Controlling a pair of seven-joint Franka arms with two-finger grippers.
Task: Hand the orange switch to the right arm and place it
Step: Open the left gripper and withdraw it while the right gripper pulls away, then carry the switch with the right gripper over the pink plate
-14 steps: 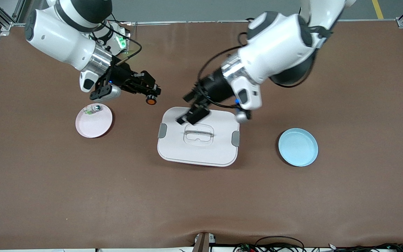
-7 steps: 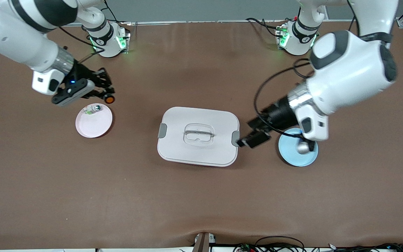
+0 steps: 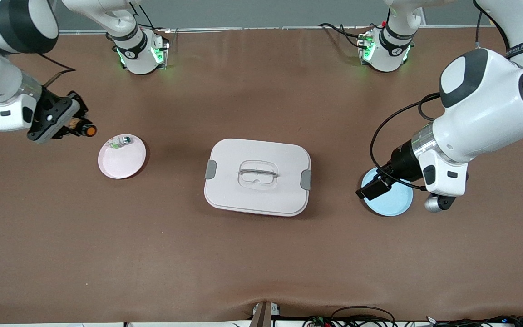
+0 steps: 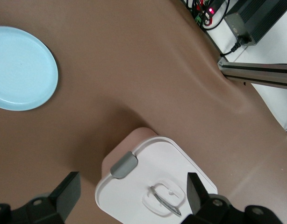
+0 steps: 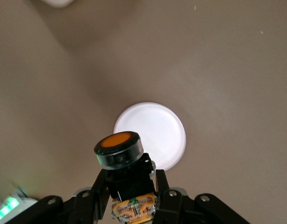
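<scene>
The orange switch (image 3: 90,131) has a black body and a round orange cap. My right gripper (image 3: 80,129) is shut on it and holds it above the bare table, beside the pink plate (image 3: 123,161), toward the right arm's end. In the right wrist view the switch (image 5: 119,148) sits between the fingers of my right gripper (image 5: 130,189), with the brass-orange terminals at the bottom and the plate (image 5: 169,128) below it. My left gripper (image 3: 373,189) is open and empty over the rim of the blue plate (image 3: 393,202). Its wide-spread fingers (image 4: 65,192) show in the left wrist view.
A white lidded box (image 3: 258,195) with grey clips stands mid-table, and it also shows in the left wrist view (image 4: 134,205). A small clear, green and silver part (image 3: 120,142) lies on the pink plate. The blue plate also shows in the left wrist view (image 4: 22,67).
My right gripper has carried the orange switch from near the box toward the right arm's end, past the pink plate. My left gripper has drawn back from over the box to the blue plate.
</scene>
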